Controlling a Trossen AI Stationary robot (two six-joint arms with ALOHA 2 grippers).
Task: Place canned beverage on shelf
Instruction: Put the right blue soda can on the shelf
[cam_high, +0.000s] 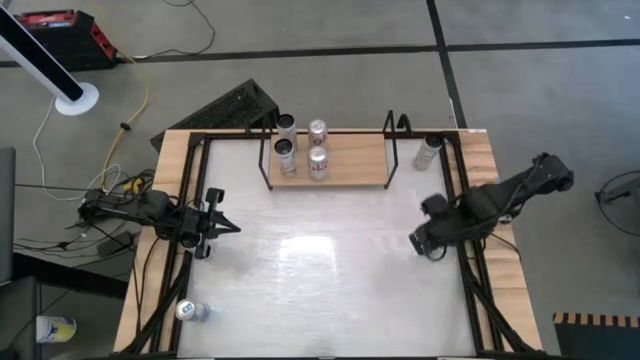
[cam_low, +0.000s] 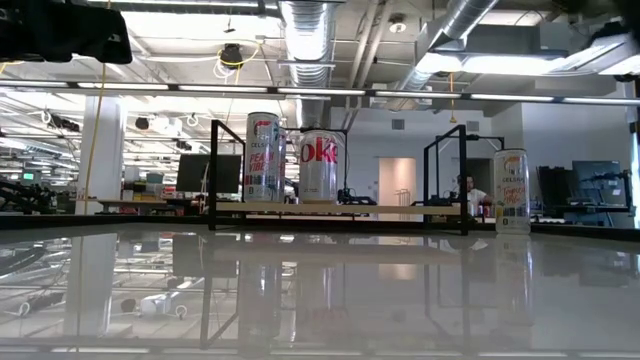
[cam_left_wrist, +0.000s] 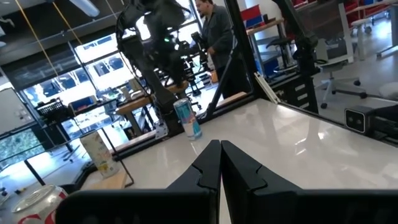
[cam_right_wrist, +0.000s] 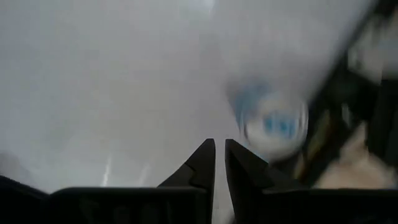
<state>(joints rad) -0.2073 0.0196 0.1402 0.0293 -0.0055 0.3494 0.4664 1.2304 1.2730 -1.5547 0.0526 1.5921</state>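
Overhead, the white glossy bench (cam_high: 330, 270) edged with pale wood strips reflects ceiling lights in a bright patch near its middle. At its far edge stands the small light-wood shelf in a thin black wire frame (cam_high: 350, 158), carrying four upright silver cans (cam_high: 317, 163) grouped at its left end in two pairs. A fifth silver can (cam_high: 428, 152) lies beside the shelf's right end, just outside the frame. Another can with a blue-and-white top (cam_high: 189, 311) sits near the bench's front-left corner.

The left gripper (cam_high: 226, 227) hovers over the left side of the bench, its dark fingers (cam_left_wrist: 208, 168) pressed together and holding nothing. The right gripper (cam_high: 419, 243) is over the right side, its fingers (cam_right_wrist: 204, 165) a narrow slit apart and empty, aimed at a blurred blue-and-white can top (cam_right_wrist: 275, 124).

From bench height, the polished surface mirrors the shelf and cans, among them one with red lettering (cam_low: 319, 165). Behind lies an open workshop with exposed silver ducts (cam_low: 310, 30), white columns and desks. A person in a dark jacket (cam_left_wrist: 214, 31) stands beyond the bench.
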